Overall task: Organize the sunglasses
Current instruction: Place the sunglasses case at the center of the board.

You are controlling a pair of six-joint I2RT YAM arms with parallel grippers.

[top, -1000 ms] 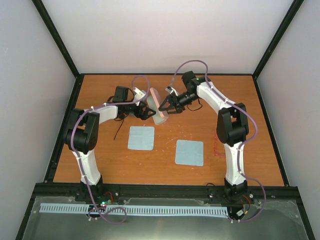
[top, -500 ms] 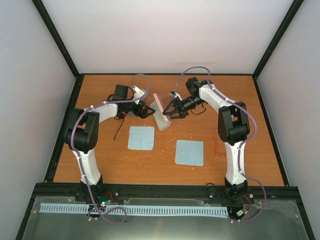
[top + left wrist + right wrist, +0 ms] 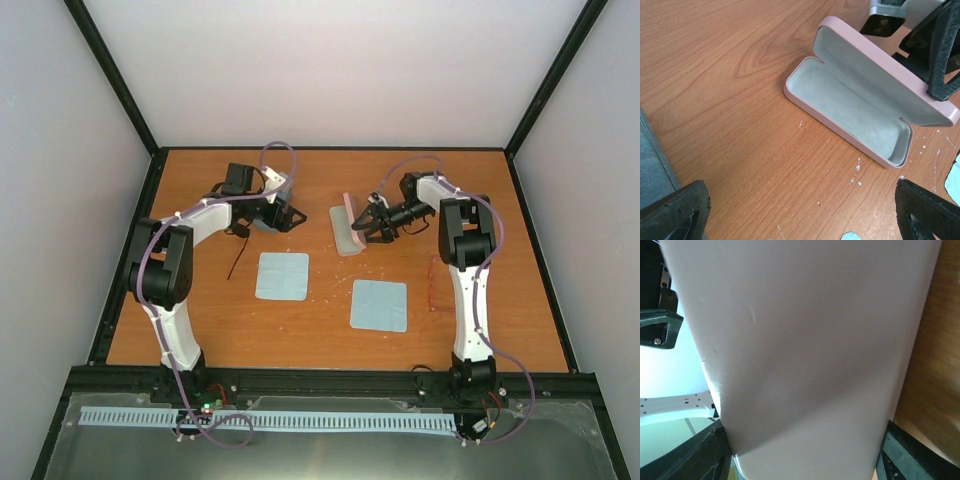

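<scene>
The red-armed sunglasses lay right of the pink case, the black pair well left of it. The right end effector was clamped on its lid; the left end effector gaped. The case probably wanted settling flat, lid open, before release.

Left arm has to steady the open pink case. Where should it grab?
Likely the pink case by its long wall opposite the lid, from above, one jaw inside, one outside: it lies open, cavity up and empty, and the right gripper holds the lid.
</scene>
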